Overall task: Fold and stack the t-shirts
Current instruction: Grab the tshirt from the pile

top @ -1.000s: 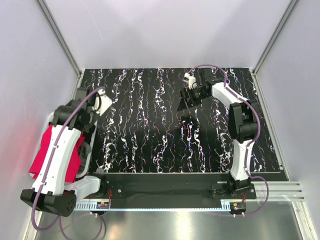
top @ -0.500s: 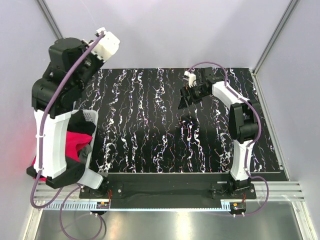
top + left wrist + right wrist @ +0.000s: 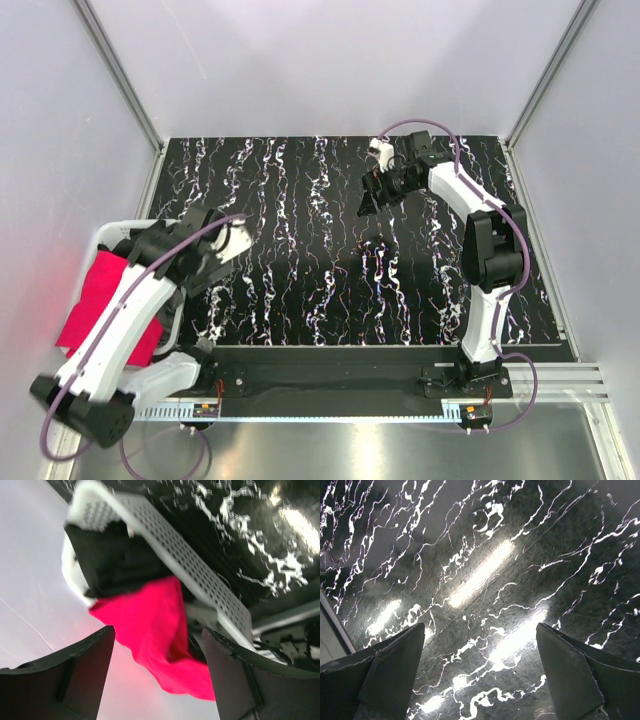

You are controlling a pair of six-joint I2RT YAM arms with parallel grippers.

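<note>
my left gripper is spread wide with nothing between its fingers, and just ahead of the fingertips the crimson-pink t-shirt spills out of the white basket and hangs over its edge, with a black t-shirt bunched in the basket beyond it. my right gripper is also wide and empty, hanging over the bare marbled table with no cloth anywhere in front of it. my worry is on the left: the pink and black cloth touch, so a deep pinch could gather both, and a finger catching the lattice wall beside the pink shirt could drag or tip the basket. the left wrist view is blurred, so i can't judge how close the fingertips are to the cloth. that view does show the drape over the edge and the black shirt, which the top view partly hides under my left arm. the top view alone shows the two arms well apart and no shirt yet laid on the table.
</note>
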